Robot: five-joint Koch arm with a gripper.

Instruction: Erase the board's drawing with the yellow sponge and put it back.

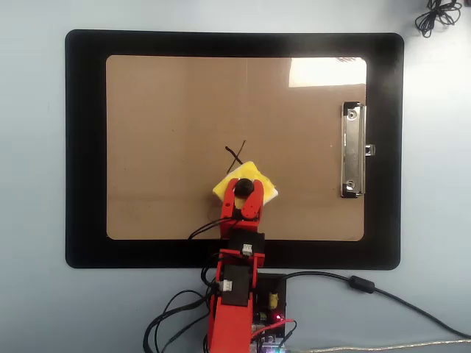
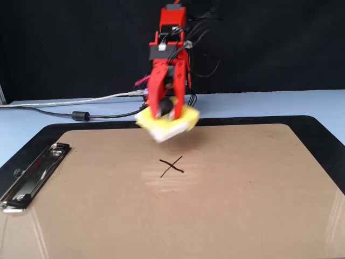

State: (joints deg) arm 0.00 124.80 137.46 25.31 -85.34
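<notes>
The brown board (image 1: 169, 110) (image 2: 242, 205) lies on a black mat (image 1: 85, 147). Its drawing, a small black X (image 1: 235, 152) (image 2: 171, 167), sits near the middle. In the overhead view the lower strokes of the X are covered by the yellow sponge (image 1: 254, 173). The fixed view shows the yellow sponge (image 2: 186, 116) hanging tilted in the air, above the board and just behind the X. My gripper (image 1: 244, 190) (image 2: 166, 108) is shut on the sponge's black knob, and the red arm reaches in from the base side.
A silver clip (image 1: 353, 151) (image 2: 32, 175) holds the board's short edge. The arm's base (image 1: 257, 301) stands just off the mat, with cables (image 1: 368, 287) (image 2: 81, 115) trailing over the pale blue table. A black cable bundle (image 1: 434, 15) lies at the overhead view's top right.
</notes>
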